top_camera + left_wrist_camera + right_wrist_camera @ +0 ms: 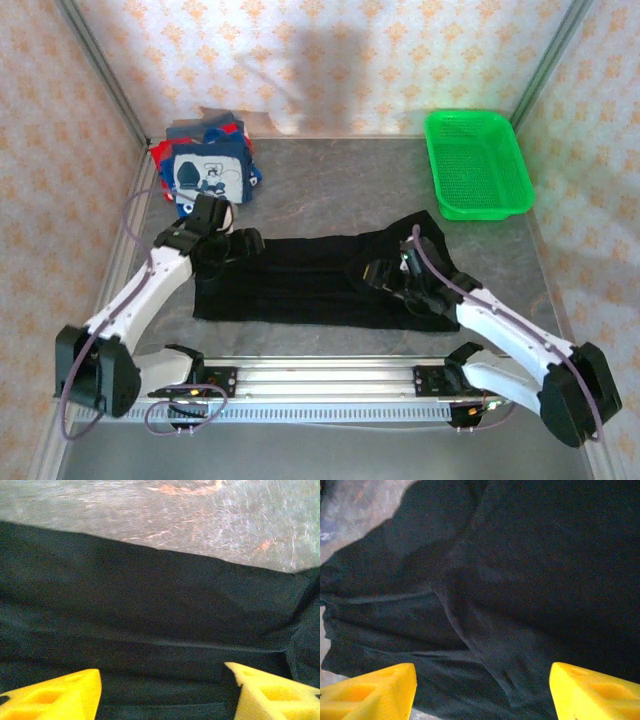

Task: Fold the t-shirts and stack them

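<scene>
While the black t-shirt [300,280] lies outside it, the green basket [475,165] sits nearby.

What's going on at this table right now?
T-shirt folding, partway through. A large plain black t-shirt lies flattened into a long band across the grey table. The left tool hangs open over its left end and the right tool open over its rumpled right end; neither grips cloth. A pile of folded shirts, a navy cartoon-print one on top, sits far left. A bright green plastic mesh basket stands far right.
</scene>
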Robot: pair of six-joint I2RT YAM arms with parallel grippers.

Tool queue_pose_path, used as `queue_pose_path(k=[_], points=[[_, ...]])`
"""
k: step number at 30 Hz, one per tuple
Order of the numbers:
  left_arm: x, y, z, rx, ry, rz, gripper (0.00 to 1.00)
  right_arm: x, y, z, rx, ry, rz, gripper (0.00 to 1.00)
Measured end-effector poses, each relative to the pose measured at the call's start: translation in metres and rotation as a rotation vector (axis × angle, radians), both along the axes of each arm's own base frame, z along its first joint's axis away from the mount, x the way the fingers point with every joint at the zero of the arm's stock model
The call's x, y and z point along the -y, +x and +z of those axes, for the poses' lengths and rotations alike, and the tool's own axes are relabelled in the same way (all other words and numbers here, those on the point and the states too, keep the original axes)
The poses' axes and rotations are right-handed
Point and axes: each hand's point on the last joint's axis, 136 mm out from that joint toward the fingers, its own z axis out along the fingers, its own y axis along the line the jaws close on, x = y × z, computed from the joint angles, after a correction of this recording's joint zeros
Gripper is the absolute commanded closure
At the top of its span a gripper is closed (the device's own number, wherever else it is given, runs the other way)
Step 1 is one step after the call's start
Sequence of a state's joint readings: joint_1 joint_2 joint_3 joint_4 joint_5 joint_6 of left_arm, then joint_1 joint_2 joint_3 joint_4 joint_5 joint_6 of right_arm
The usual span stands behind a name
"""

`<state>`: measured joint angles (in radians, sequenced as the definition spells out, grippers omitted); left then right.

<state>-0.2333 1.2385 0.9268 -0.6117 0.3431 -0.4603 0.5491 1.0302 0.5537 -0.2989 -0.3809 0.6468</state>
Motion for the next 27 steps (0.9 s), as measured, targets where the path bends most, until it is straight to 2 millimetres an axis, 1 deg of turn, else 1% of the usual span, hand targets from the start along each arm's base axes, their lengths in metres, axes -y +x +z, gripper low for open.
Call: queue_pose_path(k=[2,4,6,7,10,13,15,16,18,21,23,24,27], points=[[0.012,0.013,-0.006,-0.013,0.001,-0.039,0.50,-0.010,0.015,0.000,-0.015,-0.001,-0.004,0.38],[0.021,0.026,-0.016,-0.030,0.004,-0.068,0.59,-0.026,0.034,-0.004,-0.048,0.015,-0.003,0.54],[0.025,0.034,-0.029,-0.059,0.005,-0.081,0.64,-0.044,0.052,-0.008,-0.083,0.042,0.001,0.66],[0.027,0.037,-0.037,-0.074,0.004,-0.085,0.65,-0.055,0.063,-0.009,-0.093,0.061,0.004,0.69],[0.028,0.040,-0.054,-0.106,0.006,-0.081,0.70,-0.081,0.090,-0.006,-0.094,0.111,0.004,0.73],[0.028,0.040,-0.066,-0.121,0.003,-0.071,0.72,-0.107,0.109,-0.007,-0.098,0.134,0.025,0.77],[0.027,0.036,-0.076,-0.139,0.003,-0.063,0.72,-0.121,0.117,-0.012,-0.102,0.136,0.039,0.80],[0.026,0.034,-0.082,-0.149,0.004,-0.061,0.73,-0.127,0.120,-0.018,-0.112,0.135,0.041,0.81],[0.024,0.025,-0.094,-0.177,0.009,-0.056,0.73,-0.131,0.119,-0.029,-0.133,0.128,0.040,0.81],[0.022,0.012,-0.109,-0.213,0.013,-0.049,0.73,-0.131,0.115,-0.044,-0.165,0.108,0.039,0.82],[0.020,0.002,-0.119,-0.237,0.016,-0.041,0.73,-0.131,0.112,-0.048,-0.174,0.101,0.041,0.82],[0.019,-0.001,-0.122,-0.237,0.013,-0.037,0.73,-0.131,0.110,-0.049,-0.177,0.097,0.044,0.82],[0.019,-0.002,-0.119,-0.213,-0.004,-0.022,0.73,-0.129,0.101,-0.058,-0.192,0.077,0.057,0.82]])
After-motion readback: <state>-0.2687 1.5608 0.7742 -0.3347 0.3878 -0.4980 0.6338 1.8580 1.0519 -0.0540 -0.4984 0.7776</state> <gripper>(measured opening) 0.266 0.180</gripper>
